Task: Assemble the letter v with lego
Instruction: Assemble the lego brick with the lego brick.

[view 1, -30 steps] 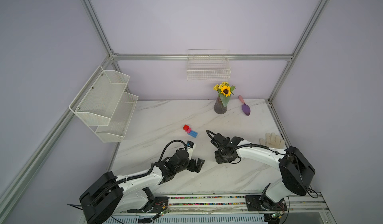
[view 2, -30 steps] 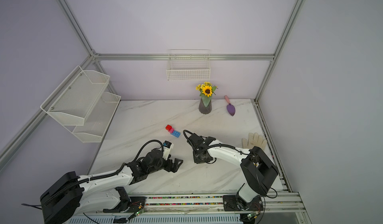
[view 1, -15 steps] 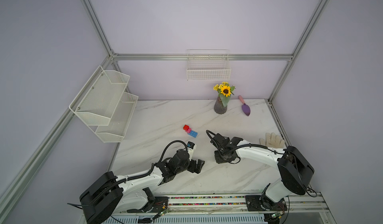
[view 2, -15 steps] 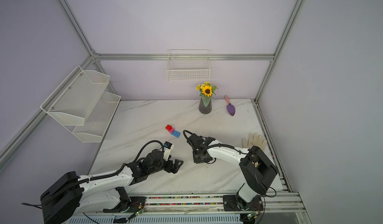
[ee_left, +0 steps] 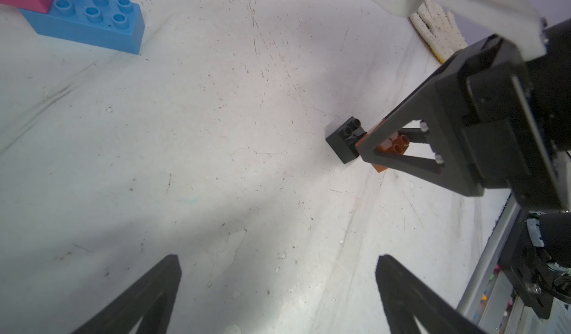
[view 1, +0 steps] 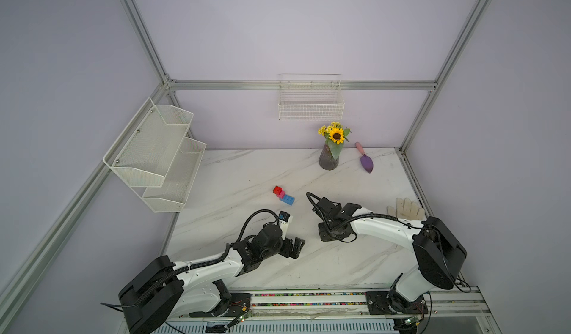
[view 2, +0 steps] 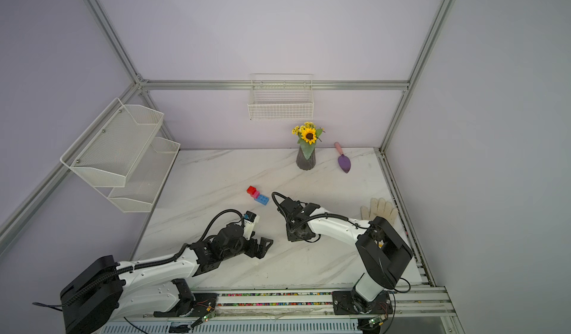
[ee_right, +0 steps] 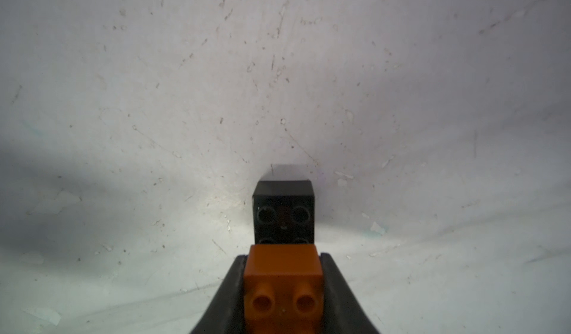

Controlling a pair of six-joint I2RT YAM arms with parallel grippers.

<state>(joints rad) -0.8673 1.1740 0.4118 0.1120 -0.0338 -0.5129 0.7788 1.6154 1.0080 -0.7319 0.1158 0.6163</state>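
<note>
joined 3 on surface (view 1: pixel 247 168): red brick (view 1: pixel 277 189), pink brick (view 1: pixel 281 194), blue brick (view 1: pixel 288 199), at 12 o'clock from left jaws | left jaws spread wide | right jaws pinching 1 orange-brown brick (ee_right: pixel 282 281), 1 black brick (ee_right: pixel 283 215) touching it | 1 glove (view 1: pixel 404 207), 1 trowel (view 1: pixel 366 162)

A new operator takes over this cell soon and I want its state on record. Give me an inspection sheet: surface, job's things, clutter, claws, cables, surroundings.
Surface: white marbled table, scuffed and speckled.
Job's things: red brick, pink brick and blue brick stepped together mid-table; orange brick meets black brick, whether joined cannot be told.
Clutter: vase of sunflowers, purple trowel, white glove.
Claws: left claw open, empty; right claw shut on orange brick.
Cables: left arm's cable and right arm's cable loop free.
Surroundings: wire basket on back wall, two-tier mesh shelf, aluminium frame.
</note>
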